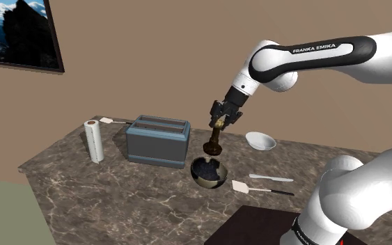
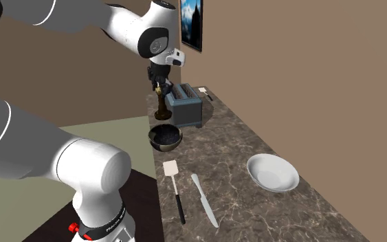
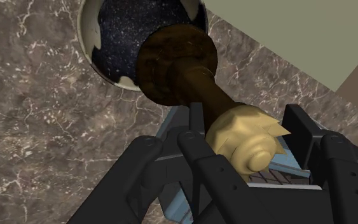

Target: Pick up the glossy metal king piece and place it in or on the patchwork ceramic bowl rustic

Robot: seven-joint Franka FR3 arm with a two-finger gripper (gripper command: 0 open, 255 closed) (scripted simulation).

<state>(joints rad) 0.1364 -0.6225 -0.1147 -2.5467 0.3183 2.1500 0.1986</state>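
One king piece [image 1: 216, 139], dark brown with a pale gold crown, is clamped at the crown end by the end effector [image 1: 220, 124]. The fingers [image 3: 199, 162] are closed onto the crown, kept apart only by it. The piece is held clear of the counter [image 1: 104, 198], roughly upright, base down. It is positioned above the patchwork bowl [image 1: 209, 172] and not touching it. In the wrist view the round base is seen over the bowl's dark speckled interior and near rim. The bowl is set on the marbled counter just beside the blue-grey toaster [image 1: 157, 138]. A white bowl [image 1: 261, 141] is placed well apart, toward the shoulder view's right. A spatula [image 1: 252, 187] and knife [image 1: 271, 178] are laid side by side near the patchwork bowl. A paper towel roll [image 1: 94, 141] is stood upright on the toaster's far side.
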